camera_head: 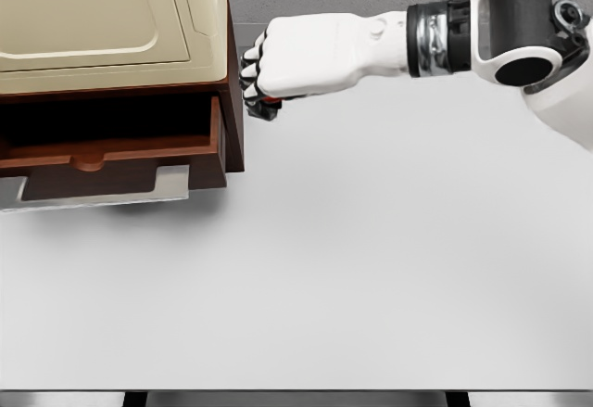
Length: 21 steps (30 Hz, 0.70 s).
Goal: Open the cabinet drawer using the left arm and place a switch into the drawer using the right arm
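Right hand [278, 59]: white five-finger hand, entering from the upper right on a white arm with a black-and-metal wrist cuff and a black-faced joint housing near the picture's right edge. Fingers curled into a closed fist, knuckles toward the cabinet. Dark finger joints show along the left edge of the fist.

Switch [269, 106]: small dark item with a red patch, only partly visible below the curled fingers. It appears to be clamped in the fist; most of it is hidden by the fingers, so its shape cannot be told. It sits above the table, just beside the cabinet's right side wall, outside the drawer.

Cabinet [235, 101]: dark reddish-brown wooden body at the upper left, cut off by the top and left edges of the picture. Its top carries a cream-coloured panel [93, 18] with a raised rounded outline.

Drawer [111, 157]: pulled out toward the camera, reddish-brown front with a shallow rounded recess at the upper edge. Interior dark, contents not discernible. A pale grey slab shows beneath the drawer front at the lower left.

Table [371, 268]: plain white surface filling most of the view, front edge running along the bottom of the picture, with two dark supports visible below that edge.

Backdrop: grey wall behind the cabinet and arm.

Left arm: not seen in the head view.
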Motion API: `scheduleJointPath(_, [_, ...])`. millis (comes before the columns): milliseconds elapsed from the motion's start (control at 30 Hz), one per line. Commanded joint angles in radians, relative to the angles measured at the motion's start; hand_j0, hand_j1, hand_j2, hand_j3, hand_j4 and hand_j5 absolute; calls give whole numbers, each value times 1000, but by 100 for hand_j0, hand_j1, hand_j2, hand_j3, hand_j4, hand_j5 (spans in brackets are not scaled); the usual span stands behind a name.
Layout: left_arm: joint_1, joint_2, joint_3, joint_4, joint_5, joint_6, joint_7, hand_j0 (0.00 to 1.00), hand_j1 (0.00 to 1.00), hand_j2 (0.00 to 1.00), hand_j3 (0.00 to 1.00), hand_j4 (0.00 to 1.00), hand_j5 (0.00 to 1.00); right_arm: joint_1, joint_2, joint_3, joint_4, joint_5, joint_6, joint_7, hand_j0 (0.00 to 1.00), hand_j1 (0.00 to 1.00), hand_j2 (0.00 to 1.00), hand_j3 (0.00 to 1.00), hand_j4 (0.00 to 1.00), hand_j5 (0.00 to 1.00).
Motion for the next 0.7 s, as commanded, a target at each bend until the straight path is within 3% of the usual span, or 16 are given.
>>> scheduleJointPath(0, [0, 0, -1, 0, 8, 2, 0, 100, 100, 100, 100, 100, 100, -3, 3, 5, -11, -45, 3, -2, 38, 38, 38, 38, 38, 38])
scheduleJointPath(400, [0, 0, -1, -2, 8, 2, 0, 100, 100, 100, 100, 100, 100, -146, 162, 113, 15, -64, 3, -2, 38, 38, 38, 38, 38, 38])
scheduleJointPath(667, [0, 0, -2, -2, 7, 2, 0, 100, 100, 100, 100, 100, 100, -192, 314, 154, 308, -65, 3, -2, 37, 37, 37, 37, 37, 37])
